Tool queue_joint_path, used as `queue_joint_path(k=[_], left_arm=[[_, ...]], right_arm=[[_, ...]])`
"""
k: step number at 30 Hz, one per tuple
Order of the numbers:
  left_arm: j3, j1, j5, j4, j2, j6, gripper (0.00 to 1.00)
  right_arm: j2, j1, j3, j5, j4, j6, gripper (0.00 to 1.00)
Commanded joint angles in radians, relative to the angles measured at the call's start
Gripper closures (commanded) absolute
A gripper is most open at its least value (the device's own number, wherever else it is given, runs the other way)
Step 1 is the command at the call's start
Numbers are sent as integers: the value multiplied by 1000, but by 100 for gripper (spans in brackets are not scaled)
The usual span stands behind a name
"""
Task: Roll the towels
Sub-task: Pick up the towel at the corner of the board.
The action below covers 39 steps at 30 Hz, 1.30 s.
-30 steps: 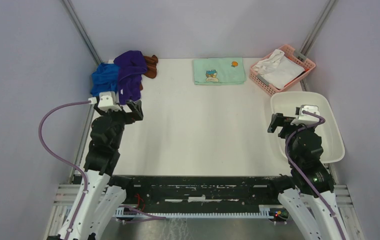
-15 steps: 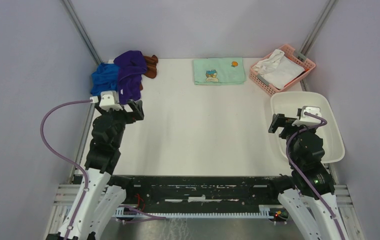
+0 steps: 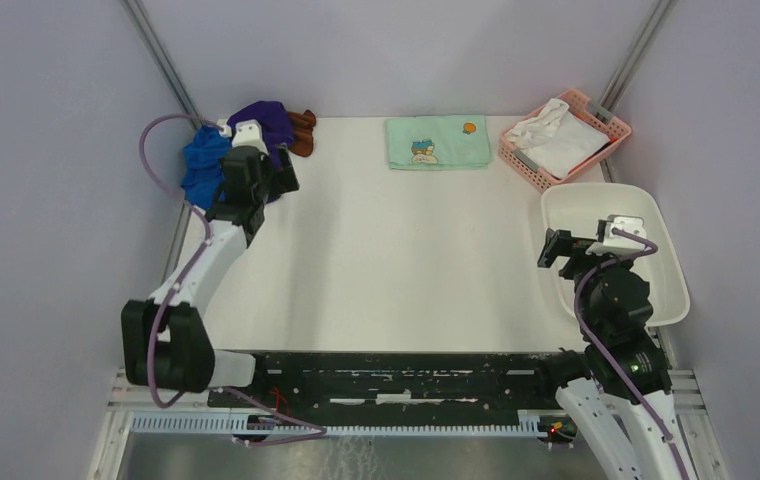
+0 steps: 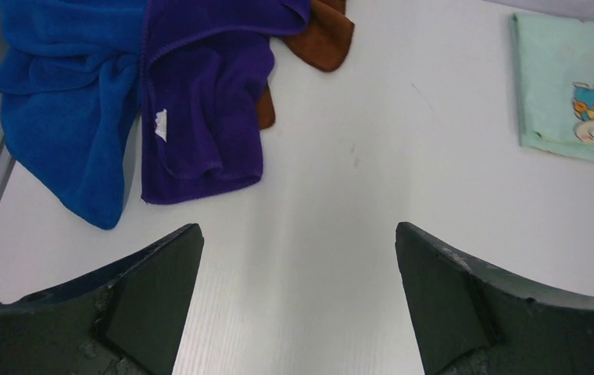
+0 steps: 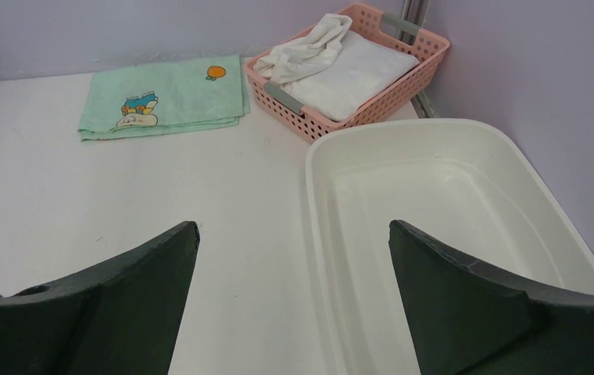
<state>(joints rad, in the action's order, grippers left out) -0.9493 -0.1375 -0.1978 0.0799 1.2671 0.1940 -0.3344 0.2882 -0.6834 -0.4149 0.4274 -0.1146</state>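
Three towels lie heaped at the table's far left corner: a royal blue one (image 3: 201,162) (image 4: 59,94), a dark purple one (image 3: 274,115) (image 4: 204,101) draped over it, and a rust-brown one (image 3: 303,132) (image 4: 325,39) behind. My left gripper (image 3: 276,185) (image 4: 296,230) is open and empty. It hovers above the bare table just in front of the purple towel, whose near edge lies ahead of the left finger. My left wrist hides part of the pile in the top view. My right gripper (image 3: 554,247) (image 5: 293,226) is open and empty beside the white tub.
A pale green cartoon-print towel (image 3: 436,140) (image 4: 571,94) (image 5: 165,98) lies flat at the far middle. A pink basket (image 3: 611,125) (image 5: 333,117) holding a white cloth (image 3: 556,135) (image 5: 341,62) stands at the far right. An empty white tub (image 3: 646,290) (image 5: 450,203) sits on the right.
My left arm has stretched forward from near its base to the towel pile at the far left. The right arm has hardly moved. Both grippers stay open.
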Motion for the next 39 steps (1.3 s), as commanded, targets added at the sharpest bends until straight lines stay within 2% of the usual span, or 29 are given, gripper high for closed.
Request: queue_joint_path(k=[1, 8, 14, 16, 20, 24, 27, 36, 39], left_arm=[[-178, 76, -46, -82, 211, 49, 1], [-401, 183, 15, -26, 572, 70, 2], [-581, 237, 79, 58, 792, 71, 15], [-620, 243, 92, 68, 838, 64, 22], [-681, 246, 116, 88, 891, 52, 50], [-712, 247, 128, 122, 875, 24, 79], [-736, 247, 139, 163, 799, 8, 96], [-939, 237, 190, 263, 409, 5, 97], [-1001, 184, 248, 291, 319, 5, 97]], right_arm=[[31, 7, -6, 13, -36, 1, 0], [33, 6, -4, 10, -29, 1, 0], [13, 6, -5, -2, -27, 9, 0], [6, 6, -6, -4, -26, 9, 0], [-5, 6, -8, -6, -23, 12, 0], [-7, 6, -10, -9, -19, 12, 0], [-4, 6, -10, -8, -19, 11, 0], [14, 6, -13, 8, -20, 6, 0], [27, 6, -13, 11, -21, 3, 0]])
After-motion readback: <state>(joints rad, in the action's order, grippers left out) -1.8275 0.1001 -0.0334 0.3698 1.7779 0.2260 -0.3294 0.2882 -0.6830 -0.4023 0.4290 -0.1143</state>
